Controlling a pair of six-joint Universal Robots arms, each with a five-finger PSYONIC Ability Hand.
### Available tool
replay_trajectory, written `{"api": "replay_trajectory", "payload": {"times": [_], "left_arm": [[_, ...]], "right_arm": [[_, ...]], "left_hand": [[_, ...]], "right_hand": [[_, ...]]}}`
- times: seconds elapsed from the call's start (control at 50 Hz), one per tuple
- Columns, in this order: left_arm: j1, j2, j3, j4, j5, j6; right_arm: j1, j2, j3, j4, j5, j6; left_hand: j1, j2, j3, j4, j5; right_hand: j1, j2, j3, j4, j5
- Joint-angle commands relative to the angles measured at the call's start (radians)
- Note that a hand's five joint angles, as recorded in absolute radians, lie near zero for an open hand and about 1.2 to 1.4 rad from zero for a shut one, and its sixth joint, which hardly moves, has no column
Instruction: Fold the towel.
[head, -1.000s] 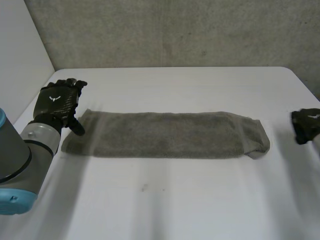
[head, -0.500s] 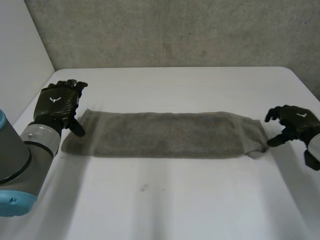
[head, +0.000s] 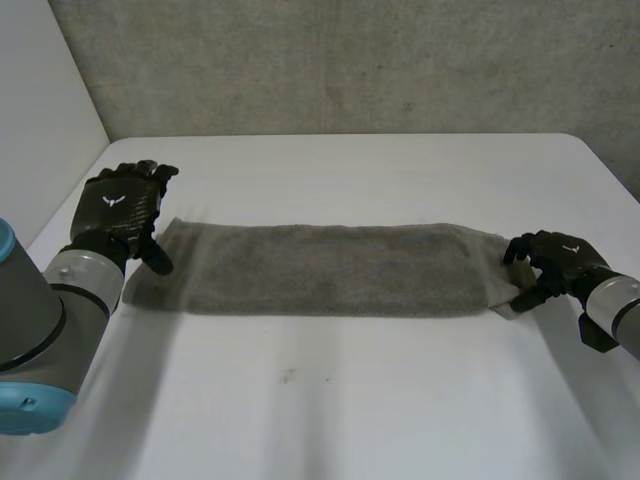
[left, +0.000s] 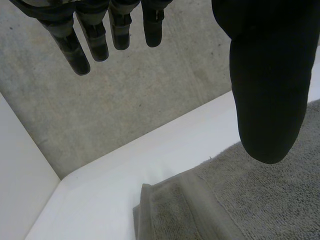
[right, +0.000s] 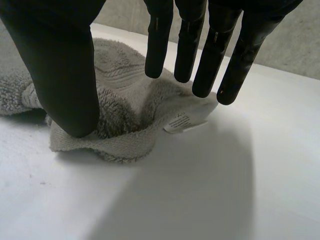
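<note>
Hands open, holding nothing: your left hand (head: 120, 208) hovers at the left end of the grey towel (head: 330, 268), your right hand (head: 562, 264) at its right end. Towel lies in a long band across the tabletop (head: 350, 410). It looks soft, limp and light, so pinch the end corners.

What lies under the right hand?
Under the open right hand: the rumpled end of the grey terry towel and its white label. The thumb hides part of the cloth.
</note>
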Motion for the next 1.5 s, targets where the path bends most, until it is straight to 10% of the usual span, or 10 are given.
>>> {"api": "replay_trajectory", "payload": {"times": [0.02, 0.18, 0.8, 1.24, 1.5], "left_arm": [[-0.001, -0.001, -0.001, 0.0, -0.001, 0.0], [-0.001, -0.002, -0.001, 0.0, -0.001, 0.0], [-0.001, 0.007, 0.001, -0.001, 0.0, 0.001], [0.002, 0.04, 0.001, -0.001, -0.001, 0.001], [0.002, 0.034, 0.002, 0.0, 0.0, 0.001]], "right_arm": [[0.001, 0.031, -0.013, 0.0, 0.001, -0.001], [0.001, 0.061, -0.038, 0.002, 0.03, -0.002], [-0.142, -0.136, -0.09, 0.086, 0.314, -0.498], [0.79, 0.09, -0.496, 0.078, 0.372, -0.509], [0.97, 0.31, -0.541, 0.071, 0.279, -0.509]], "left_hand": [[-0.003, 0.01, 0.005, 0.008, -0.027], [-0.003, 0.01, 0.005, 0.008, -0.027], [-0.003, 0.01, 0.005, 0.008, -0.027], [-0.003, 0.01, 0.005, 0.008, -0.027], [-0.003, 0.01, 0.005, 0.008, -0.027]], "right_hand": [[0.173, 0.096, 0.115, 0.111, 0.114], [0.879, 0.801, 0.82, 0.816, 0.82], [0.88, 0.803, 0.822, 0.818, 0.821], [0.88, 0.803, 0.822, 0.818, 0.821], [0.88, 0.803, 0.822, 0.818, 0.821]]}}
